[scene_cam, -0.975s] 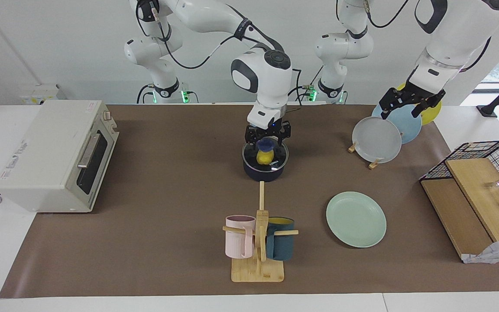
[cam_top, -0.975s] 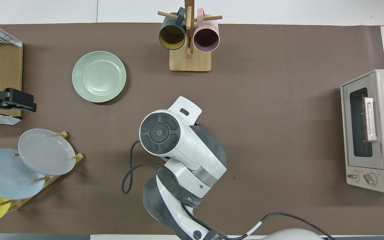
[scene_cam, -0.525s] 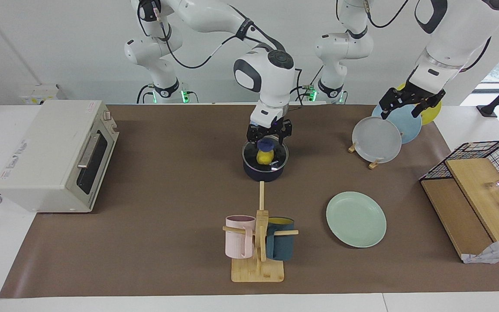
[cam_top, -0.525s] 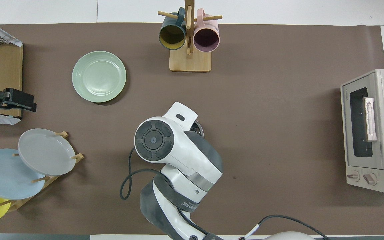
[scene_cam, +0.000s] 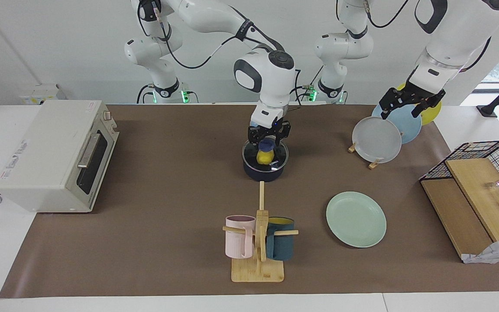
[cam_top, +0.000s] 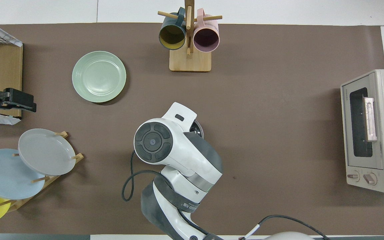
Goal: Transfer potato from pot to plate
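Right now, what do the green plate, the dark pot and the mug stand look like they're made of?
The plate: probably glossy plastic or melamine, with an even pale green and some glare. The pot: likely enamelled or painted metal, dark blue with a slight sheen, though it could be plastic. The mug stand: light unpainted wood, perhaps bamboo, with visible grain.

The right gripper hangs over the navy pot, where the yellow potato sits (a blue lump on it). The mint-green plate lies apart. The left gripper waits over the plate rack.
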{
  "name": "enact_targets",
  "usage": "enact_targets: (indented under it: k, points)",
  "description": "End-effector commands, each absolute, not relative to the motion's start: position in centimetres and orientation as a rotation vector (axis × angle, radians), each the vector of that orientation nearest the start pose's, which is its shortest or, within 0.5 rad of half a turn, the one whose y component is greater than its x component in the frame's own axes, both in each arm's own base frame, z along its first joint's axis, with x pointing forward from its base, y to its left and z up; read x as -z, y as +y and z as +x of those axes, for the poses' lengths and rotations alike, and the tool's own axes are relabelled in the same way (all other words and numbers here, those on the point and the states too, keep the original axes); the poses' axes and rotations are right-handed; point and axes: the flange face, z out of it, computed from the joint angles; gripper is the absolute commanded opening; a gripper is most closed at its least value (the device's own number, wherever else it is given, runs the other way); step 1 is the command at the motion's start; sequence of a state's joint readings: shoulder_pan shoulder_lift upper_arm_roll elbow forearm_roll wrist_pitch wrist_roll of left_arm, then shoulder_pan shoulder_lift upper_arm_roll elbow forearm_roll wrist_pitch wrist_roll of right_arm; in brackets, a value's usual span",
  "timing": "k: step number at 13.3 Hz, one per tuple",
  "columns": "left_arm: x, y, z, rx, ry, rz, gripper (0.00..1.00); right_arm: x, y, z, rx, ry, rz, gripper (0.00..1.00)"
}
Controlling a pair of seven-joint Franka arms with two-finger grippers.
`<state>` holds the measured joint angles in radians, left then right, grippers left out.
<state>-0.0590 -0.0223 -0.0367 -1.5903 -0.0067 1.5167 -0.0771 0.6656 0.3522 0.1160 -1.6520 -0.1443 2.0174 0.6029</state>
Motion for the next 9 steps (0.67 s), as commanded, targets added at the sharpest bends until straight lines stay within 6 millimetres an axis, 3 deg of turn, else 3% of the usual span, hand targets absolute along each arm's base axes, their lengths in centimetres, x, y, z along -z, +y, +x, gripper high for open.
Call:
enact_targets:
  k: [1, 2, 3, 4, 6, 9]
  points:
    - [-62.5, -4.8, 53.1, -0.080, 0.028, -3.125, 1.00, -41.2, 44.9, 47.7, 0.145, -0.417, -3.170, 0.31]
    - [-62.5, -4.9, 53.1, -0.080, 0.031, -3.125, 1.00, -41.2, 44.9, 47.7, 0.144, -0.413, -3.169, 0.19]
    - [-62.5, -4.9, 53.1, -0.080, 0.031, -3.125, 1.00, -41.4, 44.9, 47.8, 0.149, -0.413, -3.168, 0.16]
    - [-62.5, -4.8, 53.1, -0.080, 0.028, -3.125, 1.00, -41.9, 44.7, 48.2, 0.153, -0.409, -3.168, 0.16]
    - [-62.5, -4.9, 53.1, -0.080, 0.031, -3.125, 1.00, -44.7, 43.7, 49.2, 0.161, -0.396, -3.175, 0.16]
    - [-62.5, -4.9, 53.1, -0.080, 0.031, -3.125, 1.00, -48.4, 40.2, 50.4, 0.158, -0.407, -3.188, 0.16]
